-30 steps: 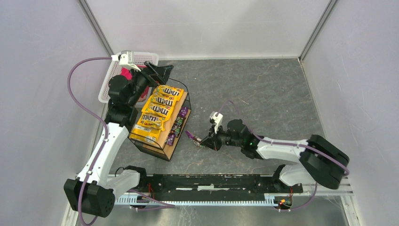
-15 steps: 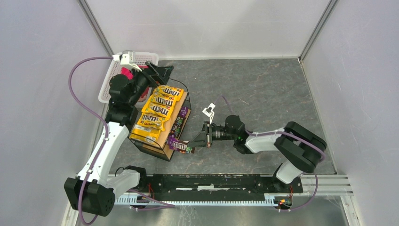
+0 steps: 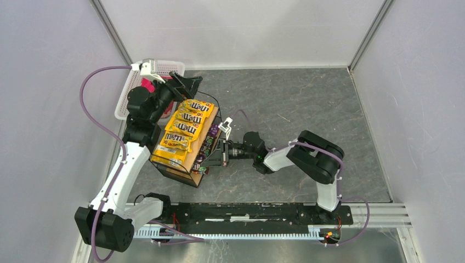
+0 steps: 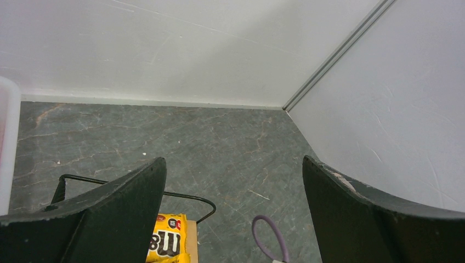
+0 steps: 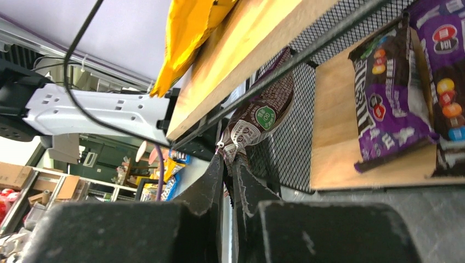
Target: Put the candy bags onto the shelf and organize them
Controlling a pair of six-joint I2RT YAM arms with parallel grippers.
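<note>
right gripper [image 5: 227, 164] pinched brown candy bag [image 5: 266, 112] by its edge under shelf's [image 5: 241, 49] top plank, jaws nearly closed; left gripper [image 4: 233, 181] gaped empty above shelf's far end.

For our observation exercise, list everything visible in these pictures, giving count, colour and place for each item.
table: one, grey, underneath
shelf: one, black wire with wooden planks, table's left
yellow candy bags: about five, yellow, overlapping on top tier
purple candy bags: at least three, purple, lower tier
brown candy bag: one, brown, against the shelf's wire side
basket: one, white, behind shelf
cloth: one, pink, in the basket
left end effector: one, black, open above the shelf's far end
right end effector: one, black, shut on the brown candy bag
</note>
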